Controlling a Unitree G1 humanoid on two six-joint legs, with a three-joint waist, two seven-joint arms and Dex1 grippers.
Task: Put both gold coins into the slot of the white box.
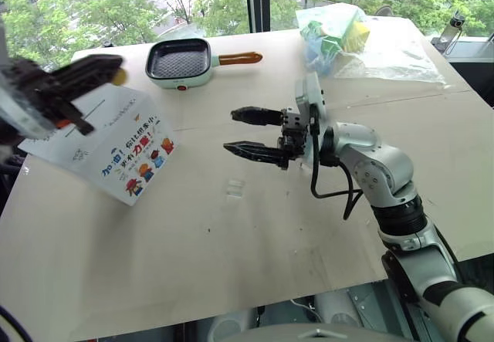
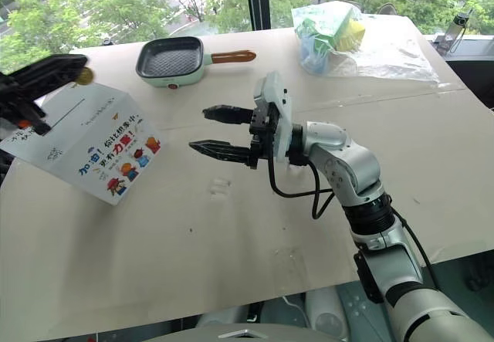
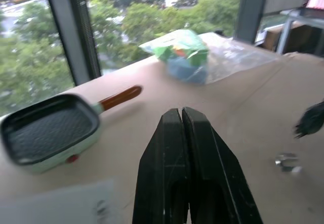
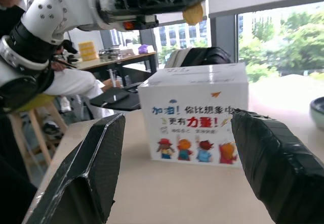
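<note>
The left gripper [image 2: 77,68] is up in the air above the white box [image 2: 85,145]. Its two black fingers are pressed together on a gold coin [image 2: 84,75], which sticks out at the fingertips. In the right wrist view the same coin [image 4: 193,13] hangs over the top of the box, not touching it.

The white box sits on the left side of the counter [image 2: 231,257]. One side of it has bright cartoon figures and blue and red writing. A thin dark line, the slot [image 2: 65,110], runs across its plain white top.

The right gripper [image 2: 208,132] is in the middle of the counter and points at the box. Its two fingers are wide apart with nothing between them. It is well apart from the box.

Just below the right gripper, a small shiny thing [image 2: 220,185] lies on the counter. It is too small to tell what it is.

At the back of the counter there is a small green pan [image 2: 168,60] with an orange handle. A clear bag [image 2: 340,33] of colourful things lies near the window.
</note>
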